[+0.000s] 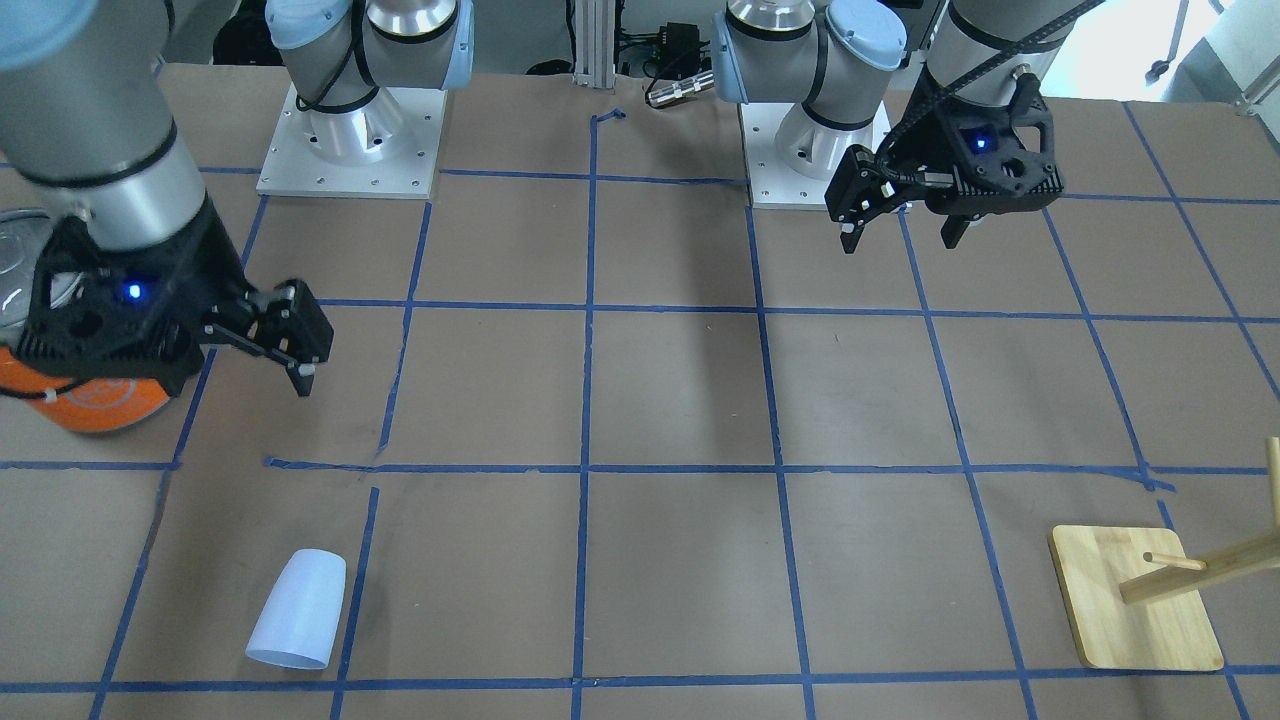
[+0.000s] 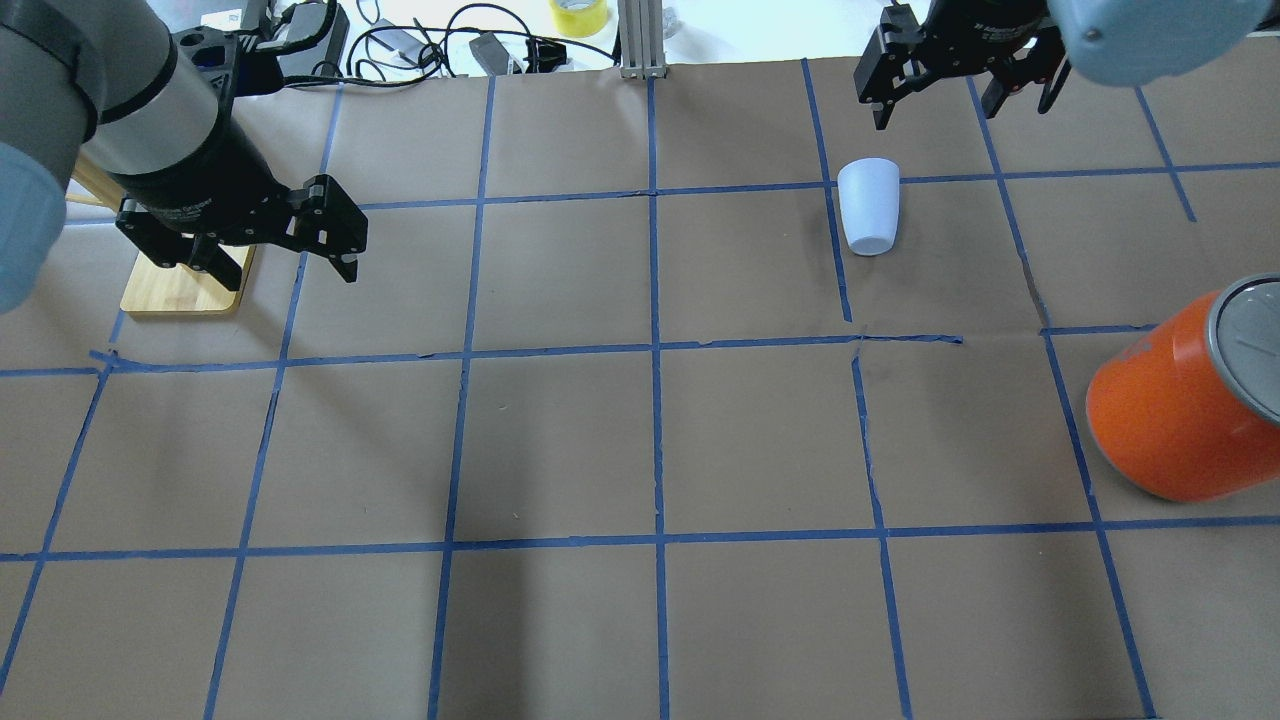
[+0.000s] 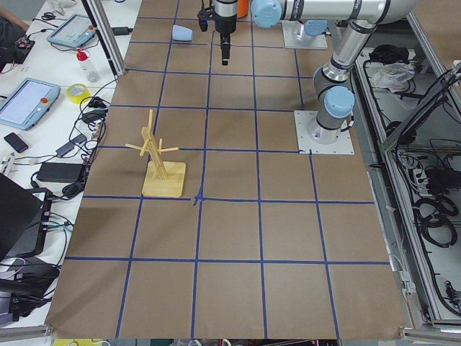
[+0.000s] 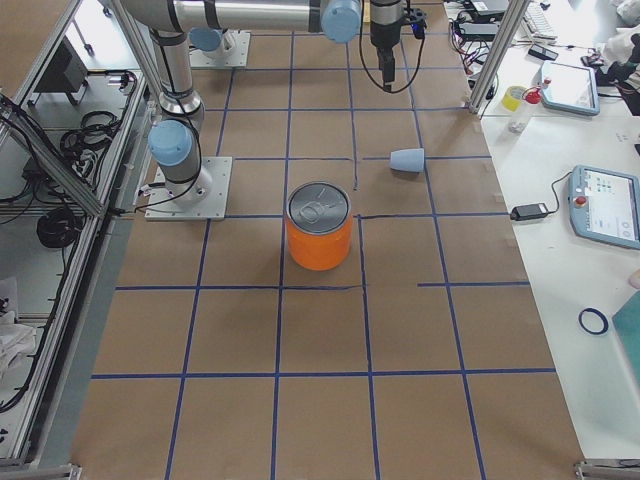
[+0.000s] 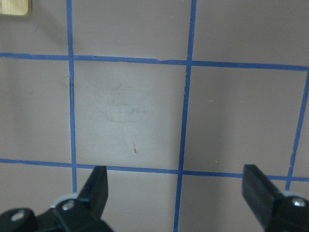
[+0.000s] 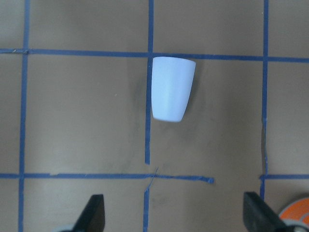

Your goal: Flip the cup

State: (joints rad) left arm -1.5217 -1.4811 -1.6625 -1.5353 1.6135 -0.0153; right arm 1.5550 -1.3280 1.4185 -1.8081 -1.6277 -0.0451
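Since nothing is gripped yet, we read the layout as a starting arrangement. Biggest is the large orange metal can with a silver lid (image 2: pixel 1160 420). It stands upright on the desk's right half, about midway between the near and far edges, and we judge it a bystander. The pale wooden peg rack on a square base (image 1: pixel 1130 600) stands on the left half, nearer the far edge, equally out of the way.

Our right gripper (image 6: pixel 175 217) hangs above the paper, fingers spread wide and empty. Its camera looks straight down on the target, which suggests lining up for a grasp. The left gripper (image 5: pixel 176 183), likewise spread and empty, hovers over bare paper beside the rack.

The small pale bluish-white plastic tumbler (image 2: pixel 868 208) lies on its side on the right half, toward the far edge, with its wider end pointing at that edge. It needs lifting and turning.

Brown paper (image 2: pixel 560 440) covers the desk, ruled into squares by blue tape (image 2: pixel 657 440) that is torn in spots. Beyond the far edge we see a white bench with a touchscreen pendant (image 4: pixel 605 205), cables and a yellow tape roll (image 2: pixel 578 15).
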